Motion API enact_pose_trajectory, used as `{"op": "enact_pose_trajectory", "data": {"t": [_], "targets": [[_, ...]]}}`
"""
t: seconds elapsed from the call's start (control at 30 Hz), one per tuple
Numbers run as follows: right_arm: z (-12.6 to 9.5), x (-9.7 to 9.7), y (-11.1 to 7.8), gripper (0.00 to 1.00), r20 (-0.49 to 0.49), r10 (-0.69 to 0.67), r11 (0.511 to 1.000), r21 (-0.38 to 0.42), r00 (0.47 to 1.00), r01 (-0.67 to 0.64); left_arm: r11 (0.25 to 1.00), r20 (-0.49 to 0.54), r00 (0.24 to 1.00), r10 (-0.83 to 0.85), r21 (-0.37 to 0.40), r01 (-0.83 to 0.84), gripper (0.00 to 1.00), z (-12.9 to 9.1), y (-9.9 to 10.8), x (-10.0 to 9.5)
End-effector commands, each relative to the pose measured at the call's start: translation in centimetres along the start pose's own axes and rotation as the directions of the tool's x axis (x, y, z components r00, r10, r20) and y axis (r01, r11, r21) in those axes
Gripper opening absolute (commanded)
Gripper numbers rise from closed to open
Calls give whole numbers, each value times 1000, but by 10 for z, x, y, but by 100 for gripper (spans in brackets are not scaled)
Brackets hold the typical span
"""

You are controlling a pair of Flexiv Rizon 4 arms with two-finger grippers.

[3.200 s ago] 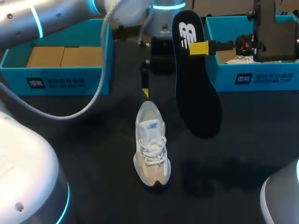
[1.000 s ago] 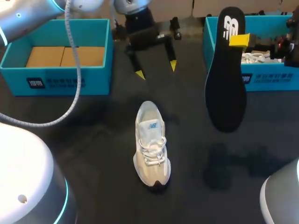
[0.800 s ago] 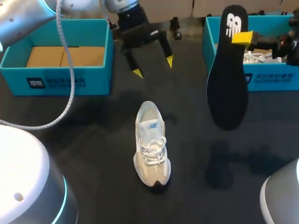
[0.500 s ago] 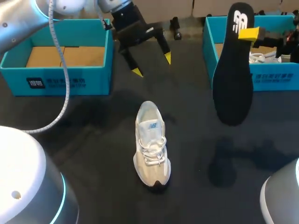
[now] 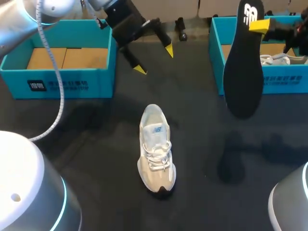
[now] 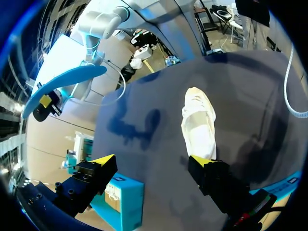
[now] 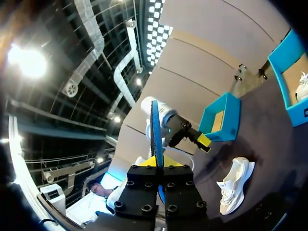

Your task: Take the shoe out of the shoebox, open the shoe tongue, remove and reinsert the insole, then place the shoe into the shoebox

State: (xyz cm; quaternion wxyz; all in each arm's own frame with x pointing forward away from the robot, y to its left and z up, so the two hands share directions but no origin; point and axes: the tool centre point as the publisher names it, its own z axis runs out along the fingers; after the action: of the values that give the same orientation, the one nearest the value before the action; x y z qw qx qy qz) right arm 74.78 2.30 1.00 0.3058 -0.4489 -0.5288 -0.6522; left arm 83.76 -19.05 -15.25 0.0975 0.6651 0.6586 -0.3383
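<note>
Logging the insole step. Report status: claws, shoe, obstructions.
Left claw open, empty, near left shoebox. Right claw shut on insole, hanging vertical. Shoe upright on table. Nothing seen blocking it.

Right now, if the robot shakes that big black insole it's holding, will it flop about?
Probably only a little. The insole hangs almost straight from the right gripper, pinched near one end, so it seems springy rather than limp. Edge-on in the right wrist view it looks thin, so likely light.
</note>
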Motion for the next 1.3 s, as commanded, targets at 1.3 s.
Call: {"op": "enact_pose_trajectory", "data": {"t": [1.3], "targets": [[-8, -39, 42, 0, -67, 283, 958, 57, 957, -280, 998, 393, 919, 43, 16, -53, 100, -32, -43, -40]]}}
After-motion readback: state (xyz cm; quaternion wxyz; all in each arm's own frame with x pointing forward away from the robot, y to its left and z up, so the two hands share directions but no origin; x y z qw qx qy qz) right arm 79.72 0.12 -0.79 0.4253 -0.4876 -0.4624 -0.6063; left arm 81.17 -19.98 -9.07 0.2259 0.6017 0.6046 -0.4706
